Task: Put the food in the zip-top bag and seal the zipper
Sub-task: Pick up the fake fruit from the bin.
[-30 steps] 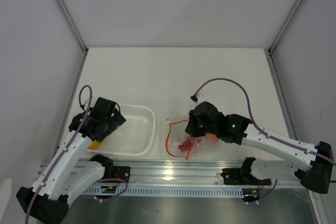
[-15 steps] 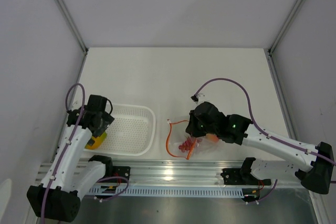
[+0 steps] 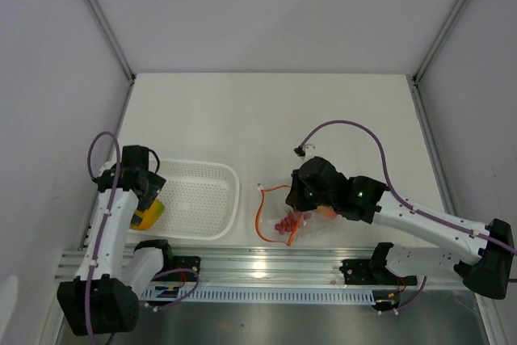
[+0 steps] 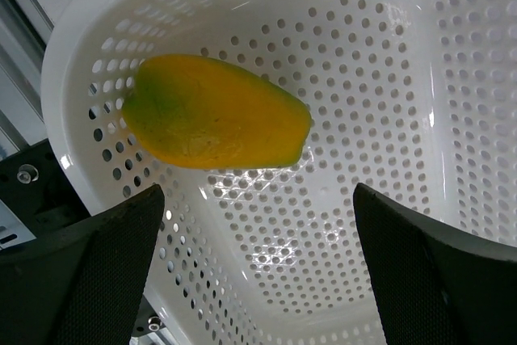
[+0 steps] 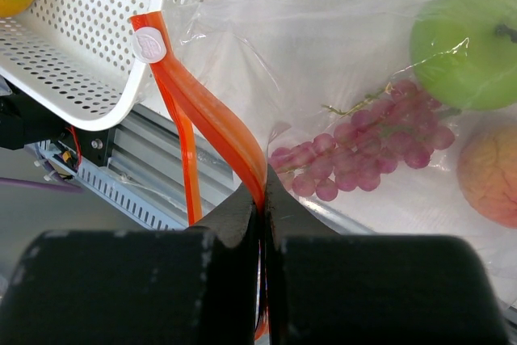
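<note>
My left gripper has its jaws spread wide with nothing between them. It hangs over the white perforated basket. The mango lies on the basket floor just ahead of the fingertips, closer to the left finger than the right, and touches neither. It is tucked into a rounded corner of the basket, green at one end and yellow-orange along the rest. Past the right finger I see only bare perforated floor and wall.

My right gripper has its jaws pressed together on the zipper. The orange-red strip runs straight into the pinch. From there it climbs ahead and to the left of the jaws, up to a small white tab near the basket's rim. A second, thinner run of the strip drops beside it on the left.

The zip-top bag spreads ahead and to the right of the closed jaws, lying crinkled on the table. Inside it, the grapes sit nearest, just right of the fingertips. The green apple is farther ahead on the right. The peach is at the far right, level with the grapes. The basket's corner is ahead and to the left of these jaws, just beside the bag's mouth.
</note>
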